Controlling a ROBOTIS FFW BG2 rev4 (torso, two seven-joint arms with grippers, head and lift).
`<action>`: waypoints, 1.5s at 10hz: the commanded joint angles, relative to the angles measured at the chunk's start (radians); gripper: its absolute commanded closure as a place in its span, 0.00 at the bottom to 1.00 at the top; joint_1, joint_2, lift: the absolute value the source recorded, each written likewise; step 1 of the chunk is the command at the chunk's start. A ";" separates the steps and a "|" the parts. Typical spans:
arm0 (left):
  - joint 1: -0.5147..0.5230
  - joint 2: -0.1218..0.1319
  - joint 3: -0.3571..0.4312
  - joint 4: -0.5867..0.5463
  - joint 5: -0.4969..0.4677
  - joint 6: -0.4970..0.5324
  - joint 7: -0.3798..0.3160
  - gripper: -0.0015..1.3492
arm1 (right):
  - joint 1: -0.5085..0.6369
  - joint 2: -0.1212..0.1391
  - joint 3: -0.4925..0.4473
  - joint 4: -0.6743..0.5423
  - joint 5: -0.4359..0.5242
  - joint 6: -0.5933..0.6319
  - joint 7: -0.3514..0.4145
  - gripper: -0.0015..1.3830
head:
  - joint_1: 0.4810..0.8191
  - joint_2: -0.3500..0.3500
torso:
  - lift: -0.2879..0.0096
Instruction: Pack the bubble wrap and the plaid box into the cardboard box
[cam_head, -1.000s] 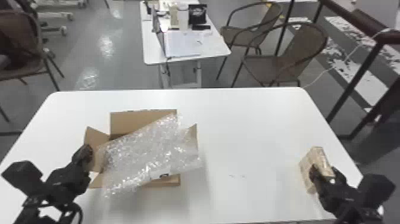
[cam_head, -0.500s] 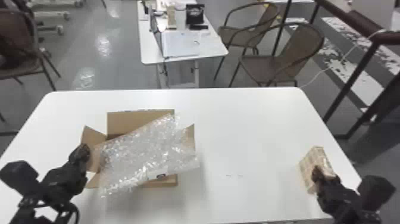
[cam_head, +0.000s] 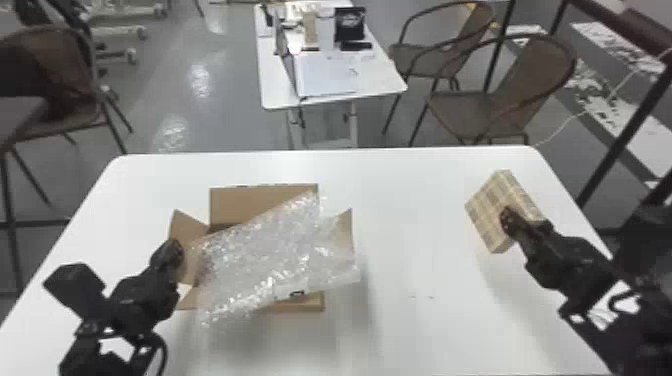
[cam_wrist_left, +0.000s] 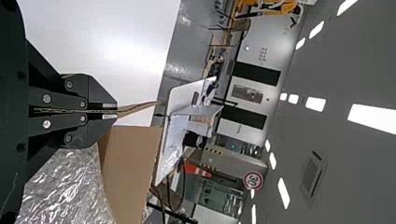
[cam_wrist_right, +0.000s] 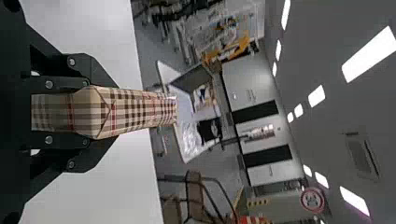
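Nearest, two black arms reach over a white table (cam_head: 425, 330), one from each side. The left tool (cam_head: 172, 252) is at the left side of an open cardboard box (cam_head: 262, 202). Its fingers are clenched together on that side's flap (cam_wrist_left: 137, 108), and the left wrist view shows the thin brown card running out from between the fingertips.

A loose sheet of clear bubble wrap (cam_head: 260, 260) lies slantwise across the top of the cardboard box, covering most of the opening. It hangs past the near side at the left and past the right flap (cam_head: 344, 232). A strip of the near flap (cam_head: 302, 302) shows beneath it, and the far flap rises behind it.

Well apart, toward the right side of the table, the right tool (cam_head: 512, 222) is grasping the plaid box (cam_head: 490, 207), beige with brown and red checks. The right wrist view shows one finger on each side of it, and its free end pointing away from the tool.

Past the table's far edge, on a grey floor (cam_head: 200, 110), stands a smaller white table (cam_head: 372, 82) with papers (cam_head: 325, 75) and a black item (cam_head: 350, 22) on it. Brown chairs (cam_head: 535, 85) stand to its right, and another chair (cam_head: 60, 60) is at the left. Farthest off are pale cabinets (cam_wrist_left: 254, 121), a round red-rimmed sign (cam_wrist_left: 253, 180) and bright ceiling lights (cam_wrist_left: 371, 121).
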 joint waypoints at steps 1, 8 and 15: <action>-0.008 -0.003 -0.005 0.001 -0.008 0.005 0.000 0.90 | -0.110 -0.020 0.057 -0.027 -0.034 0.145 0.077 0.86 | 0.63 0.66 | 0.75; -0.022 -0.003 -0.017 0.007 -0.026 0.017 -0.002 0.90 | -0.423 -0.087 0.416 0.282 -0.344 0.312 0.292 0.86 | 0.63 0.98 | 0.75; -0.045 -0.003 -0.043 0.030 -0.038 0.022 -0.002 0.90 | -0.606 -0.038 0.530 0.731 -0.213 0.163 0.566 0.01 | 0.63 1.00 | 0.75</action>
